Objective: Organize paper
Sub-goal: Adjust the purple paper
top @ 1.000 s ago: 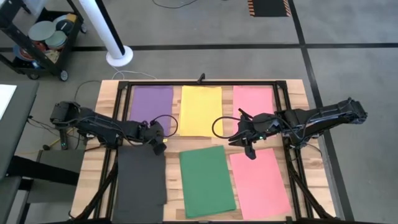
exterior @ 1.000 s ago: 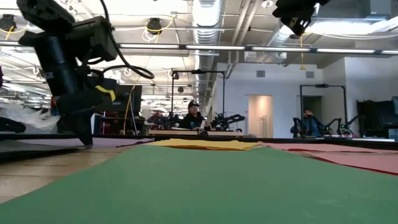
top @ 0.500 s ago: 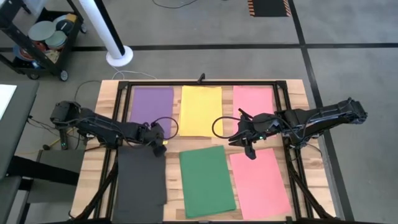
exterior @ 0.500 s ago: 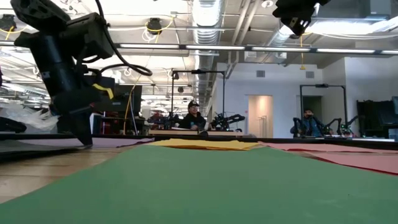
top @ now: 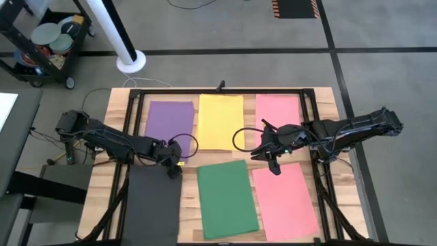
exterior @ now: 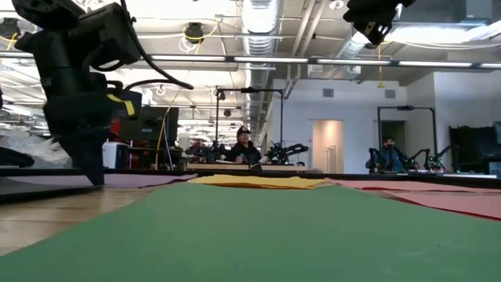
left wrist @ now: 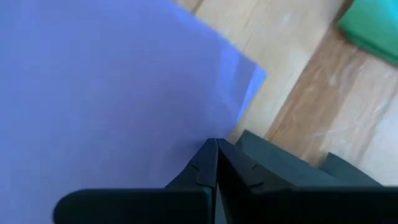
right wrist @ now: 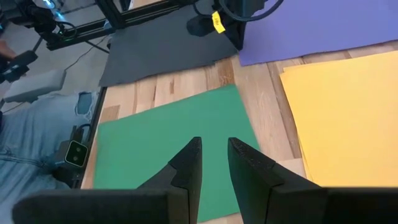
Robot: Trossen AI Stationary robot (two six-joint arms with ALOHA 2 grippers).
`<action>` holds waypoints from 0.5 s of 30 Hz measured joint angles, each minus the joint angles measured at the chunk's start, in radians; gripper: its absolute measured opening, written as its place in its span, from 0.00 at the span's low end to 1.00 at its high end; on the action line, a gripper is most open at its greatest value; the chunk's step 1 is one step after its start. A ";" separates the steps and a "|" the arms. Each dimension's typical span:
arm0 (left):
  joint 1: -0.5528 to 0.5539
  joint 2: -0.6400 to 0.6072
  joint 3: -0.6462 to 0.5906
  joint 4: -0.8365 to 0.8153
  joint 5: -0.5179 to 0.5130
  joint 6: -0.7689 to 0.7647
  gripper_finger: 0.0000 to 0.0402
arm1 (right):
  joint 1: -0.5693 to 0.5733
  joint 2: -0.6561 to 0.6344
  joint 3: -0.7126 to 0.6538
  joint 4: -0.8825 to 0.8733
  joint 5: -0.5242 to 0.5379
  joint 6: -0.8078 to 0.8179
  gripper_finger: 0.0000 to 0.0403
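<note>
Purple sheet (top: 168, 121), yellow sheet (top: 220, 121) and pink sheet (top: 278, 111) are showing plain, flat colour along the far row. Black sheet (top: 153, 205), green sheet (top: 227, 198) and a second pink sheet (top: 285, 200) are lying plain in the near row. Table (top: 95, 184) is showing light wood grain. Both arms are looking dark.

Six sheets of paper lie on a wooden table (top: 95, 184): one purple (top: 168, 117), one yellow (top: 220, 121), one green (top: 227, 198), one black (top: 151, 205) and two pink, far (top: 278, 111) and near (top: 285, 200). Two robot arms reach over them, with one left gripper (top: 174, 167) and one right gripper (top: 274, 164). Two people show in the room behind.
</note>
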 joint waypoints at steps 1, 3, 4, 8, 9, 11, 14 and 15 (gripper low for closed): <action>-0.003 0.000 0.005 0.001 0.003 0.007 0.00 | 0.000 0.000 0.000 0.000 0.000 0.000 0.19; -0.011 0.001 0.015 0.005 0.002 0.012 0.00 | 0.000 0.000 0.000 0.000 0.000 0.000 0.19; -0.017 0.002 0.015 0.005 0.002 0.012 0.00 | 0.000 0.000 0.000 0.000 0.000 0.000 0.19; -0.035 0.001 0.015 0.005 -0.007 0.014 0.00 | 0.000 0.000 0.000 0.000 0.000 0.000 0.19; -0.037 0.001 0.015 0.007 -0.012 0.015 0.00 | 0.000 0.000 0.000 0.000 0.000 0.000 0.19; -0.038 0.001 0.015 0.017 -0.016 0.016 0.00 | 0.000 0.000 0.000 0.000 0.000 0.000 0.19; -0.043 0.001 0.015 0.048 0.026 0.058 0.00 | 0.001 0.000 0.000 0.000 0.000 0.000 0.19; -0.053 0.001 0.015 0.069 0.055 0.079 0.00 | 0.002 0.000 0.000 -0.001 0.000 0.000 0.19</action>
